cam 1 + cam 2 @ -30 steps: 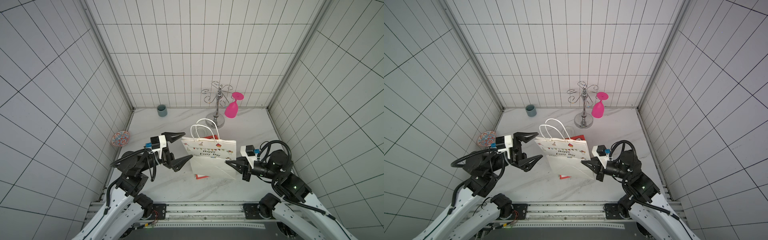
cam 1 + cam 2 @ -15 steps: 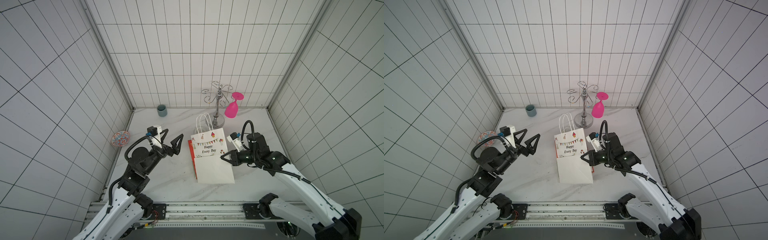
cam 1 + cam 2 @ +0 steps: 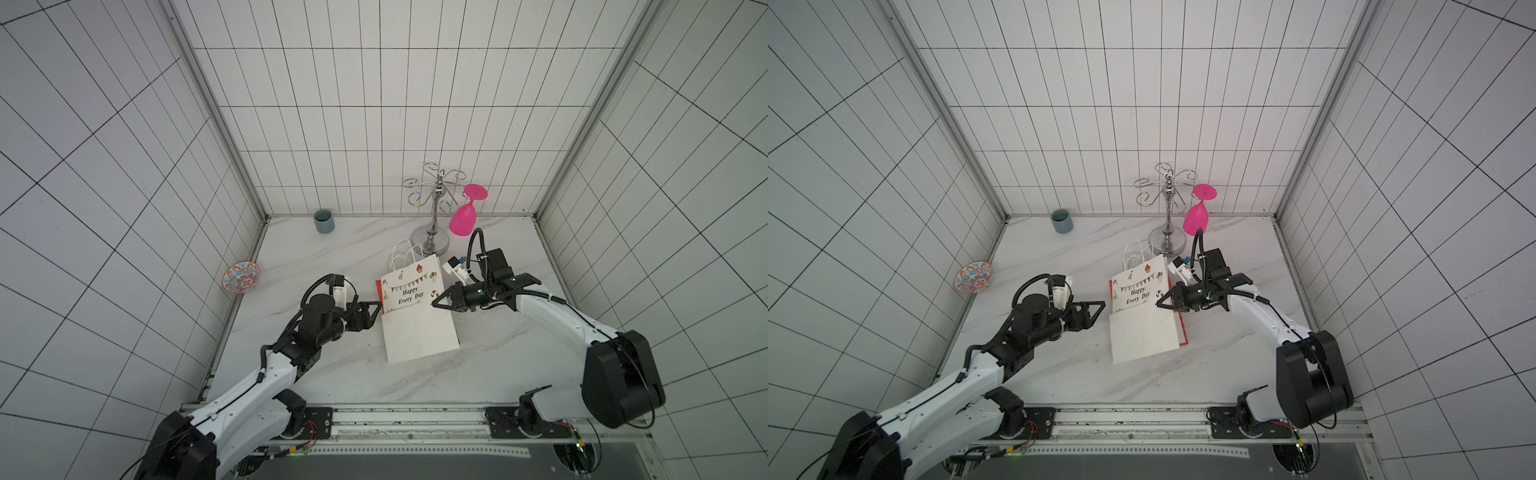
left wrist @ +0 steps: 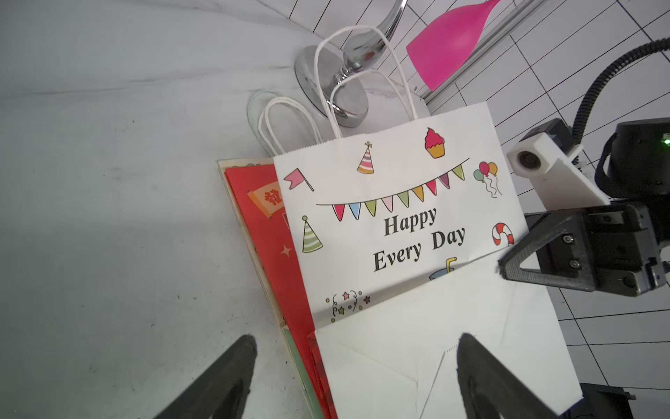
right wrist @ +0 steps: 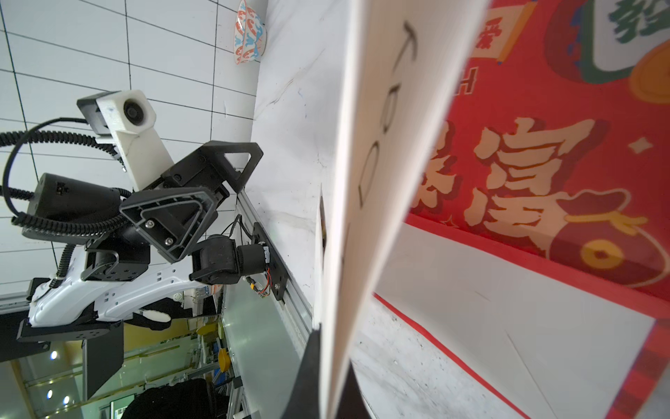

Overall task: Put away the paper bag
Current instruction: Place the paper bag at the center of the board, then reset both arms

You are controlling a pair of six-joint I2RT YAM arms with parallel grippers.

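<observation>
The white paper bag (image 3: 415,309) (image 3: 1142,320), printed "Happy Every Day", is folded flat with its bottom flap turned up. It rests slanted over a red bag (image 4: 275,246) (image 5: 544,145) lying on the table. My right gripper (image 3: 434,304) (image 3: 1159,305) (image 5: 331,362) is shut on the white bag's right edge and holds that side a little above the red bag. At the bag's left edge my left gripper (image 3: 376,309) (image 3: 1100,309) (image 4: 357,339) is open. One of its fingers is over the bottom flap, the other over bare table.
A chrome glass rack (image 3: 432,245) with a pink wine glass (image 3: 463,218) hanging from it stands just behind the bag's white handles (image 3: 401,257). At the back wall is a grey cup (image 3: 324,221). A patterned bowl (image 3: 241,277) leans at the left wall.
The bag has gone from upright and broadside near the front to lengthwise and low over the red bag. The right arm reached out with it. The left gripper swung in to its left edge.
</observation>
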